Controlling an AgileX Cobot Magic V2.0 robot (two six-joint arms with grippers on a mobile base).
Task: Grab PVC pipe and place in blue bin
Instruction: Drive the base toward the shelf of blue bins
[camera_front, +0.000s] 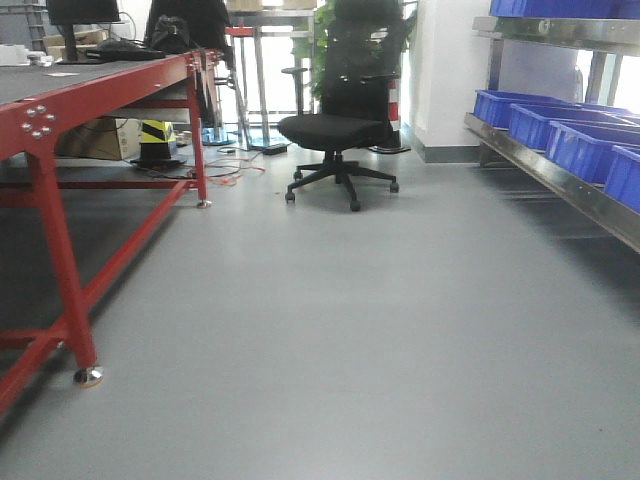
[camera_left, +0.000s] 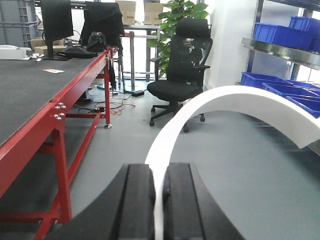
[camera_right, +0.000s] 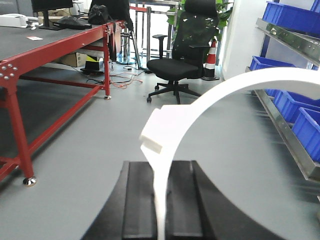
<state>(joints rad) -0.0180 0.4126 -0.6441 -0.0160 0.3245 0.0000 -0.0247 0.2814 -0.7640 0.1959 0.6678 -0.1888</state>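
Note:
In the left wrist view my left gripper (camera_left: 158, 172) is shut and empty, and a white curved strip on the wrist arches up and off to the right. The right wrist view shows my right gripper (camera_right: 161, 169) shut and empty, and another white curved strip, which has a small square tab (camera_right: 160, 130) at its near end. Blue bins (camera_front: 560, 125) sit in a row on the low metal shelf at the right; one of the blue bins (camera_right: 307, 130) lies ahead and right of the right gripper. Neither gripper appears in the front view.
A red-framed table (camera_front: 60, 110) runs along the left, its foot (camera_front: 87, 376) on the floor. A black office chair (camera_front: 335, 130) stands ahead at the centre. The metal shelf rail (camera_front: 560, 185) sticks out at the right. Grey floor (camera_front: 350, 320) lies between them.

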